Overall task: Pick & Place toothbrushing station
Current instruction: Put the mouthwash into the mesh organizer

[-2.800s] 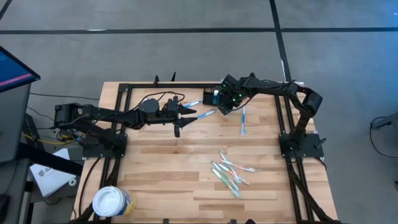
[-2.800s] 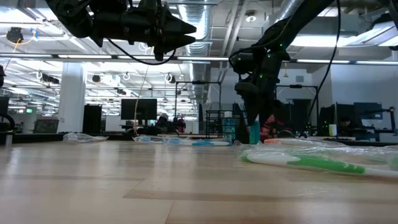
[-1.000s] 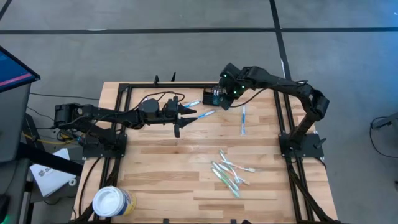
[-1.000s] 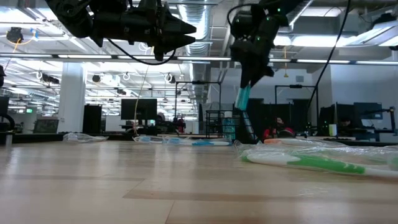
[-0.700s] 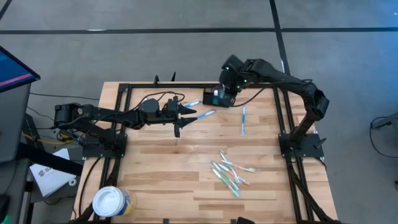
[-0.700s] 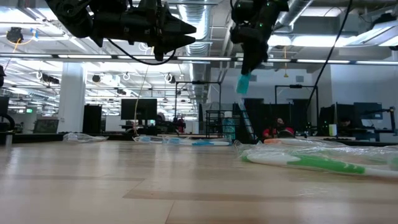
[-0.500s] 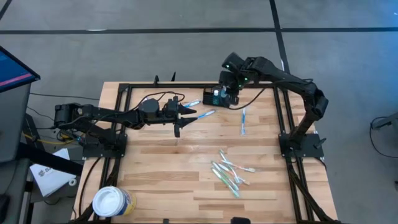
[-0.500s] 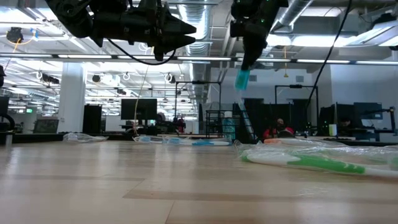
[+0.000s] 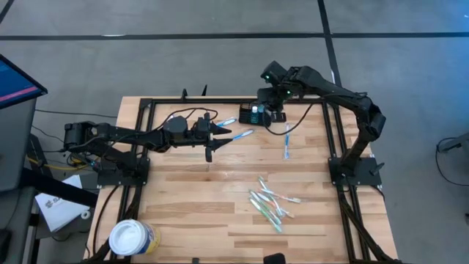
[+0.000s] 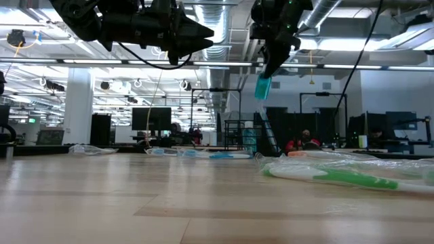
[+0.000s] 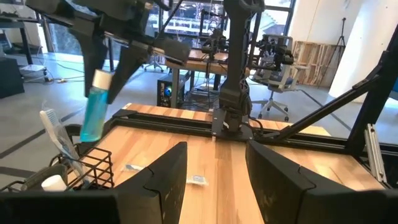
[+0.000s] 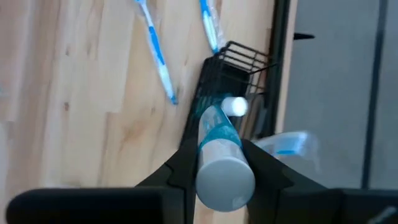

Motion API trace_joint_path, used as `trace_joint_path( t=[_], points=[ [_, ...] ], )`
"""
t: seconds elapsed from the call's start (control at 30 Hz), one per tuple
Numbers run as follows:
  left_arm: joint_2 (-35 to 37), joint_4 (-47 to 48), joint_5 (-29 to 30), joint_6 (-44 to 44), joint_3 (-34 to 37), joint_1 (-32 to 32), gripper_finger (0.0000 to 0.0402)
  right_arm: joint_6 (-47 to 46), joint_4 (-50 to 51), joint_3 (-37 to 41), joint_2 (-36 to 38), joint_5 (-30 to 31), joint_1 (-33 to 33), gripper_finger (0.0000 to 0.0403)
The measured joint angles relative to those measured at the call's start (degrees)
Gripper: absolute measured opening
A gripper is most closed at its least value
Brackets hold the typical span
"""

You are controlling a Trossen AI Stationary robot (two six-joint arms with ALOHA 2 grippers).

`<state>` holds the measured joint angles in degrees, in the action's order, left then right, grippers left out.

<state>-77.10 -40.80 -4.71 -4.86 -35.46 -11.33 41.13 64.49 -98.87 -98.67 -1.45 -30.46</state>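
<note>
The toothbrushing station (image 9: 253, 115) is a small black wire-mesh caddy standing at the table's far edge. A white toothbrush (image 11: 59, 134) sticks up out of it (image 11: 93, 168). My right gripper (image 9: 272, 105) hangs above the caddy, shut on a clear blue tube with a pale cap (image 10: 263, 87). The right wrist view looks down along the tube (image 12: 216, 140) at the caddy (image 12: 239, 71). My left gripper (image 9: 220, 139) stands open and level, high over the table's middle, to the left of the caddy, with nothing between its fingers (image 11: 214, 180). My right gripper pinches the tube between its two fingers at the pale cap end (image 12: 224, 174). The fingers come from above, slanting down. The tube hangs below them, its blue end (image 11: 92, 127) lowest, lifted clear above the caddy and a little tilted.
Loose toothbrushes lie on the wood: a blue one (image 9: 286, 143) right of the caddy, two more (image 9: 238, 136) near my left gripper, and a pile (image 9: 271, 205) toward the near right. A round white tub (image 9: 132, 238) stands at the near left corner. A black frame rail (image 9: 183, 100) runs around the table.
My right gripper has risen a good way and rolled about its own line, carrying the tube upward above the caddy. The tube, close to upright before, now hangs a little tilted.
</note>
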Motion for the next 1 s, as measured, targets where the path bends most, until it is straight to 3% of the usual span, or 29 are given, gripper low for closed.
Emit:
trace_joint_path(
  t=[0.37,0.7,1.0],
  points=[
    [0.0,0.02,0.0,-0.03,0.0,0.0,0.0156,2.44,-1.42,-1.72,-3.08,0.25,0.54,0.0084],
    [0.02,0.28,0.0,-0.06,0.21,0.0,0.0156,2.52,10.72,-20.34,-17.26,1.32,0.68,0.0084],
    [0.0,0.39,0.0,-0.07,0.68,0.0,0.0156,1.91,13.01,-24.05,-20.64,-0.45,-1.49,0.0084]
  ],
)
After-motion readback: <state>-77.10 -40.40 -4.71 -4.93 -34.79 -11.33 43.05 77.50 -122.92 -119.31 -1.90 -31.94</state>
